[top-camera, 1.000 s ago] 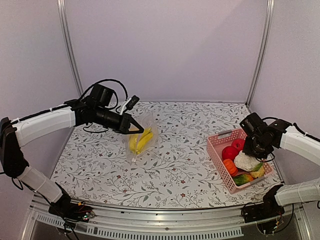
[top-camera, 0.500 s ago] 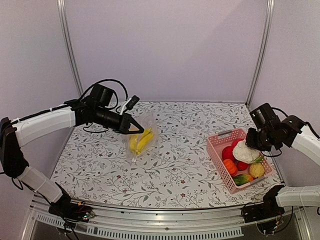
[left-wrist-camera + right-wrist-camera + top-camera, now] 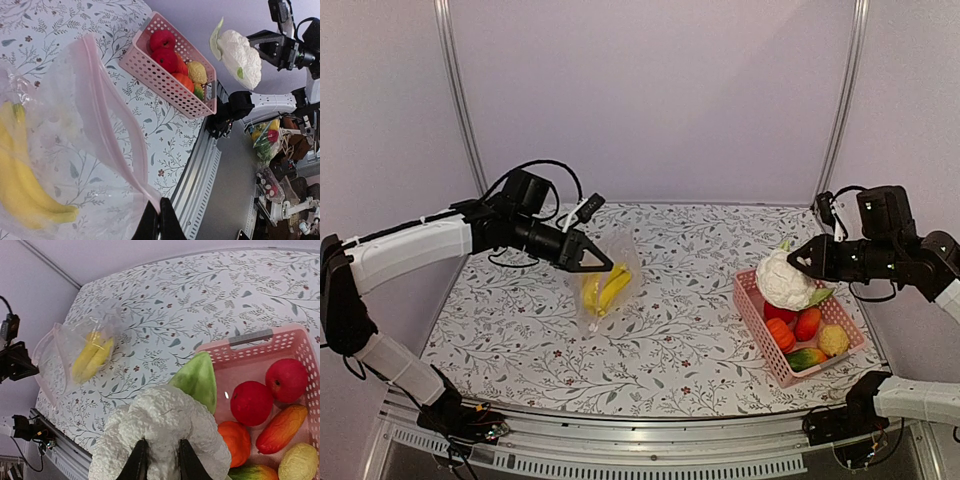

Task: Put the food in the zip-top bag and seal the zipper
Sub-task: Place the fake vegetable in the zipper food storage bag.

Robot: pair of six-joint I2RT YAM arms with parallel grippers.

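The clear zip-top bag (image 3: 607, 272) hangs mouth-open at the table's left middle with a yellow banana (image 3: 604, 290) inside. My left gripper (image 3: 606, 266) is shut on the end of the pink zipper strip (image 3: 119, 137); the left wrist view shows the jaws (image 3: 159, 224) pinching it. I cannot make out the slider tab. My right gripper (image 3: 807, 263) is shut on the white cauliflower (image 3: 783, 281), held in the air above the far-left end of the pink basket (image 3: 757, 335). The right wrist view shows the fingers sunk into the cauliflower (image 3: 165, 422).
The basket (image 3: 250, 337) at the right holds two red fruits (image 3: 251, 402), an orange piece (image 3: 780, 333), a yellow-orange one (image 3: 833, 340) and a green-orange one (image 3: 805, 357). Open floral table lies between bag and basket. Metal rail runs along the near edge (image 3: 200, 170).
My right gripper has lifted the cauliflower out of the basket, up and leftward. My left gripper has shifted slightly right with the bag's mouth still in it.
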